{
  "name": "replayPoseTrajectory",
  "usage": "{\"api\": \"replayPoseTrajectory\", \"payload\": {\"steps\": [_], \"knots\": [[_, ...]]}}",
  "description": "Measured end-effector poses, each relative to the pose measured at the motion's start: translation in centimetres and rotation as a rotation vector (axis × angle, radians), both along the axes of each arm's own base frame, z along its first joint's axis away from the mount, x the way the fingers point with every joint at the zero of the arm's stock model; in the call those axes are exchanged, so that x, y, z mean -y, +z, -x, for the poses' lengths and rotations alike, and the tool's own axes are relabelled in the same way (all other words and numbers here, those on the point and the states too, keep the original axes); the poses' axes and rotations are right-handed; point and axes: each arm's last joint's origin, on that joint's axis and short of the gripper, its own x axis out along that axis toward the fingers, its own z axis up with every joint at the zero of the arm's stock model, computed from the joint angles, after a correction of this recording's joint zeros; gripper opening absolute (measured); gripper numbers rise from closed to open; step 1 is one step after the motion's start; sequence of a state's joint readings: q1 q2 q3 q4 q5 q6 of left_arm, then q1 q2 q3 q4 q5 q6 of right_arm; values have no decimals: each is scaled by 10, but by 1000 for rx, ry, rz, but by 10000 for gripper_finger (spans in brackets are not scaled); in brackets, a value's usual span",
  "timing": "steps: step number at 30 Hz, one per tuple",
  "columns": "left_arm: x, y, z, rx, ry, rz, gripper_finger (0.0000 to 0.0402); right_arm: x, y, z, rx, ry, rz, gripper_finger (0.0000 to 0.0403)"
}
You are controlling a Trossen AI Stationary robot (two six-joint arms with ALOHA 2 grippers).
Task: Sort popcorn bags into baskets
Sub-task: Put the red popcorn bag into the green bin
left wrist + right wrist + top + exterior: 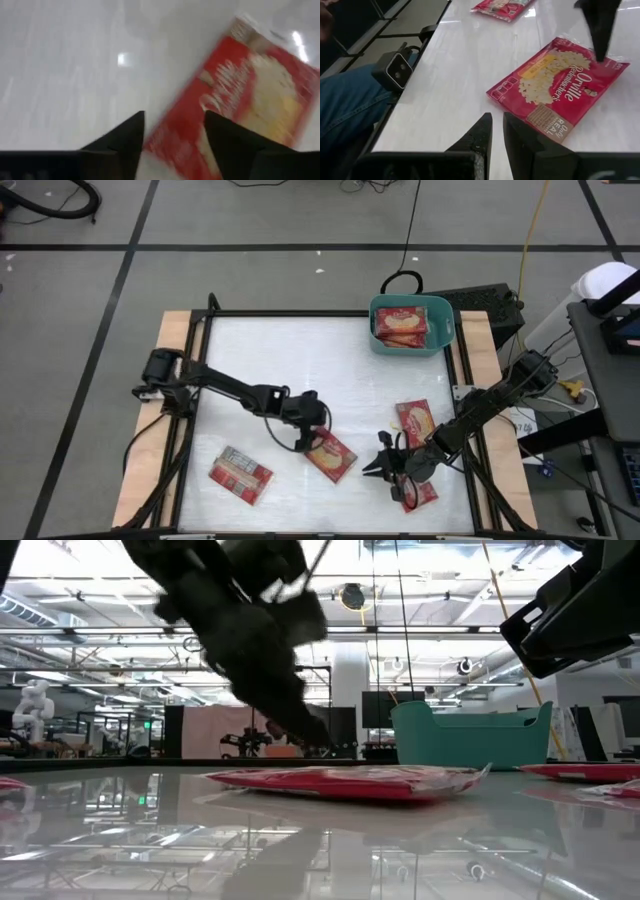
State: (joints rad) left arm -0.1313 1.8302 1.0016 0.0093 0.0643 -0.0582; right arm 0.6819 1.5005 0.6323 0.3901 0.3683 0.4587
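A red popcorn bag lies flat, picture side up, near the table's front middle; it also shows in the low view, the left wrist view and the right wrist view. My left gripper hovers open just above its far-left end and touches nothing. My right gripper is to that bag's right, pointing at it, with its fingers almost together and nothing between them. Another bag lies under the right arm. The teal basket at the far right holds bags.
One bag lies grey-white panel up at the front left, and another lies right of centre. A black box sits beyond the basket. The low camera sits at the table's near edge, with a person's blue trouser leg beyond it.
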Motion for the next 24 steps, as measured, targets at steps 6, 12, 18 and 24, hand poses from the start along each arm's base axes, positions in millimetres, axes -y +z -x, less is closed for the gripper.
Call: {"api": "replayPoseTrajectory", "payload": {"steps": [6,12,18,24], "knots": [[-3,-32,-12,-13,-43,74,294,0,-1,0,-3,7,12,38],[-4,-42,-16,-13,-84,114,259,0,-1,0,-6,7,14,38],[-3,-41,-14,-16,-110,117,148,0,-1,0,-2,11,17,38],[-2,-35,-12,-17,-112,113,19,1,-1,1,-13,-26,-2,38]]}}
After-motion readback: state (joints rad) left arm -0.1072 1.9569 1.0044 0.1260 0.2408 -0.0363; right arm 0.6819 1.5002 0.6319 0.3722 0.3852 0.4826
